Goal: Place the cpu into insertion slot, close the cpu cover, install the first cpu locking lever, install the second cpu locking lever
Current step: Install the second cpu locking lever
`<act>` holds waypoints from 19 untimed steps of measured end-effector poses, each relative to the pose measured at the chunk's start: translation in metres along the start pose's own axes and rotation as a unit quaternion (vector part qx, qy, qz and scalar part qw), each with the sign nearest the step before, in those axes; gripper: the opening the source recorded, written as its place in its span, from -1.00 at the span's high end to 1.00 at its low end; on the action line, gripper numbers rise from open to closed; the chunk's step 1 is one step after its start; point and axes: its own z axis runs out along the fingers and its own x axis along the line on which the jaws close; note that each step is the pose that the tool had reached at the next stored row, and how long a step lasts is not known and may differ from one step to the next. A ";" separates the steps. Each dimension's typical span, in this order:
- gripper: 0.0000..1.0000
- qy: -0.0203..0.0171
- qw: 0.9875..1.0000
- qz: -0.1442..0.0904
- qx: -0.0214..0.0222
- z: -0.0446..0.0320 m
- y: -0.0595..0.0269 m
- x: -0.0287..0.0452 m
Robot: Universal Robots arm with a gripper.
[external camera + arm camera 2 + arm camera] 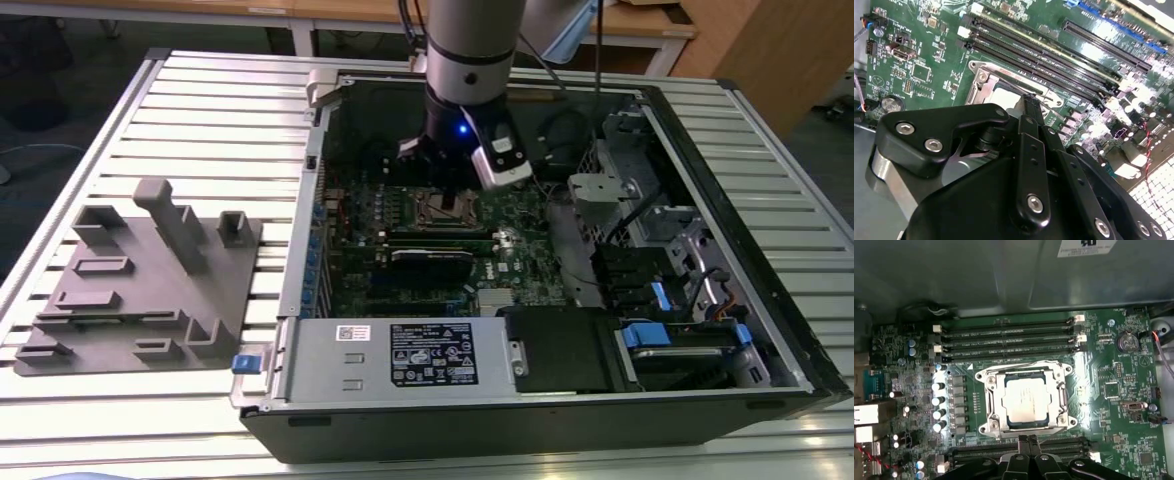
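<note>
Tool (1028,441), fingers together, sits at the insertion slot's (988,390) edge, cpu (1025,400) seated inside.

- A counter (200,110) of pale ribbed metal slats fills most of the exterior view and carries the open computer case.
- On the exterior view's left of the counter lies a grey moulded fixture tray (140,285) with upright posts and shallow recesses.
- Behind the counter runs a wooden table (334,12) with light legs, and a wooden panel (754,50) stands at the exterior view's right.
- The floor (74,75) beyond the counter is dark grey.
- Bright overhead light glares off the slats along the counter's near edge.
</note>
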 end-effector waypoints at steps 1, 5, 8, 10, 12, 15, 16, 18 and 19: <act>0.79 0.000 1.000 0.000 0.000 -0.0001 -0.0010 -0.0001; 0.79 0.000 1.000 0.000 0.000 -0.0002 -0.0040 -0.0004; 0.79 0.000 1.000 0.000 0.000 -0.0002 -0.0043 -0.0004; 0.79 0.000 1.000 0.000 0.000 -0.0003 -0.0045 -0.0004; 0.79 0.000 1.000 0.000 0.000 -0.0003 -0.0045 -0.0004; 0.79 0.001 1.000 0.000 0.000 -0.0003 -0.0046 -0.0004; 0.79 0.002 1.000 0.000 0.000 -0.0003 -0.0046 -0.0004; 0.79 0.003 1.000 0.000 0.000 -0.0002 -0.0046 -0.0004; 0.79 0.003 1.000 0.000 0.000 -0.0002 -0.0046 -0.0004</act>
